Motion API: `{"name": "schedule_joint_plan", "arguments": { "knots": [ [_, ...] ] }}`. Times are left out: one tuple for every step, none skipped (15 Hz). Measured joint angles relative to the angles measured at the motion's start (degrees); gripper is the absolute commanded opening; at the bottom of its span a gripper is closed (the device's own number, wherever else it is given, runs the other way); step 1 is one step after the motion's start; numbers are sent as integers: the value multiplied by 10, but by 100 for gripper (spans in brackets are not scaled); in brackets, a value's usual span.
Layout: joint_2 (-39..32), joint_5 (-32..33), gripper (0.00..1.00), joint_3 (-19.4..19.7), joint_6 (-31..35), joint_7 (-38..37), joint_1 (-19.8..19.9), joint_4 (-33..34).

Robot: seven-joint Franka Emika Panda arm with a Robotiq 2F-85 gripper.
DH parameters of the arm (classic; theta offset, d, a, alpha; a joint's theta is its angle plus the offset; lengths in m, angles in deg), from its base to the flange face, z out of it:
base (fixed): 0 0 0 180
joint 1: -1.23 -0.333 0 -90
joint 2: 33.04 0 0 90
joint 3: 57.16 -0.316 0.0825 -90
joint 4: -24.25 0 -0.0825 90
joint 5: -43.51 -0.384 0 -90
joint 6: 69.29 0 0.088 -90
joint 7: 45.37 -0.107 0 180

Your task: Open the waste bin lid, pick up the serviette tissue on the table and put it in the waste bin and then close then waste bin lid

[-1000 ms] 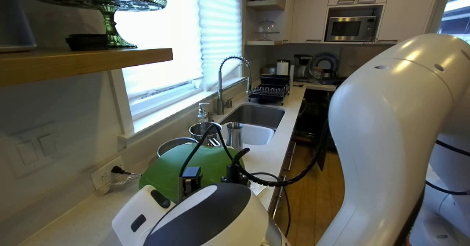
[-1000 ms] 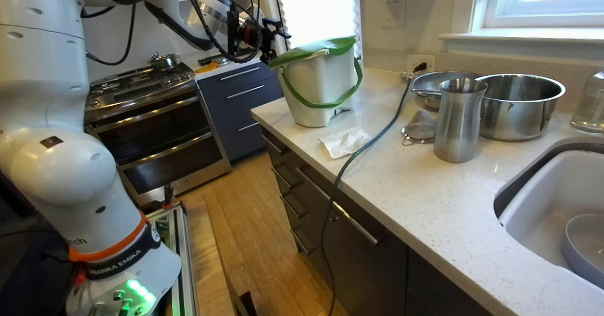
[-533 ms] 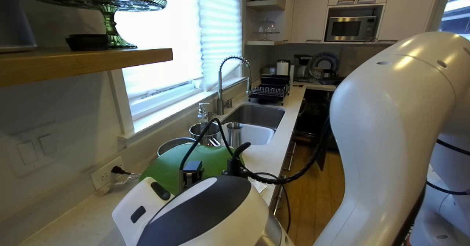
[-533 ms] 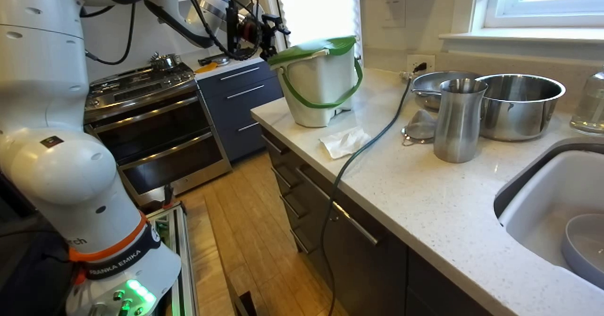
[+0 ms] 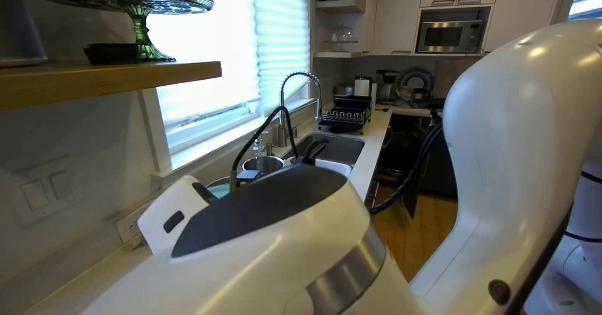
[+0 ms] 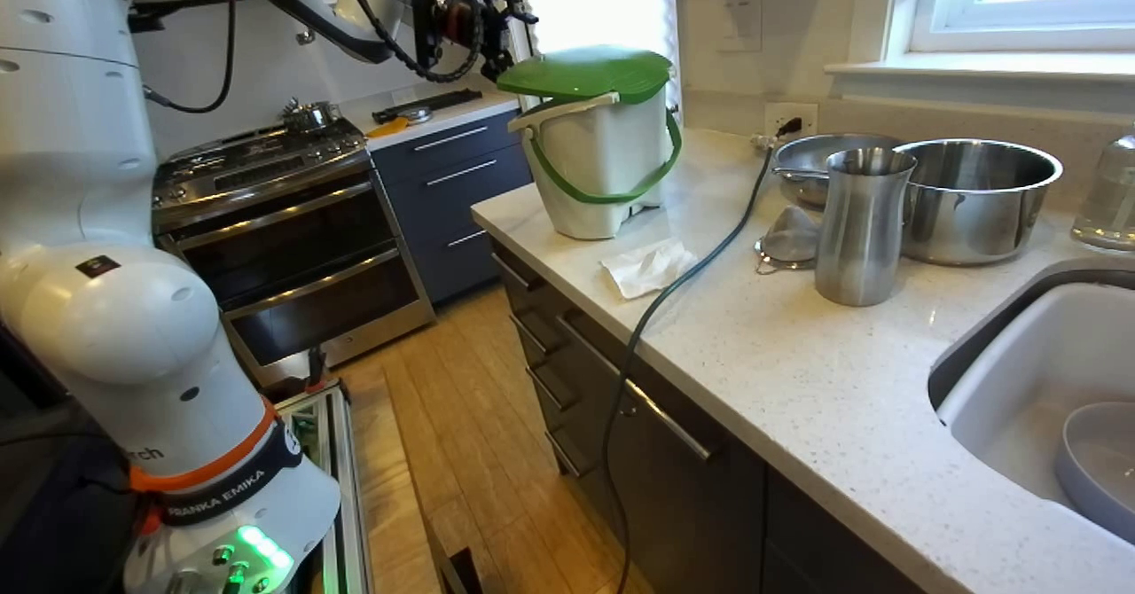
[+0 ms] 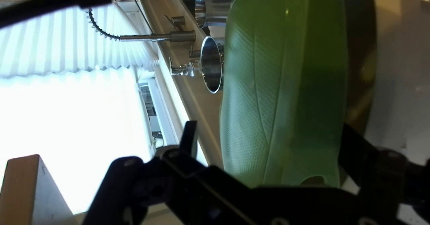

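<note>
topping wht plastic bin (image 6: 598, 155), textured grn lid (image 6: 587, 73) gapes.

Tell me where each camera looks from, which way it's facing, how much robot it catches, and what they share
An exterior view sits near the wooden shelf, facing along the countertop toward the dish rack and microwave; the robot arm fills the foreground, jaws hidden.
An exterior view sits near the sink, facing the waste bin and double oven; arm, base and jaws show.
The wrist view rides the arm, picture turned sideways, facing the waste bin lid, window beyond; open jaws show.
All three show the steel pot.
</note>
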Motion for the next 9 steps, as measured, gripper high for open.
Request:
{"name": "schedule_joint_plan", "arguments": {
  "knots": [
    [9, 1, 100, 1, 8, 5, 3, 1],
    [20, 1, 100, 2, 17, 13, 8, 2],
    [31, 1, 100, 3, 29, 20, 13, 2],
    [42, 1, 100, 5, 41, 28, 20, 2],
    [53, 1, 100, 8, 54, 36, 28, 2],
    [62, -1, 100, 10, 67, 44, 37, 2],
    [70, -3, 100, 14, 81, 50, 46, 2],
    [77, -7, 100, 17, 94, 55, 56, 1],
    [82, -12, 100, 21, 108, 58, 65, 1]
  ]
}}
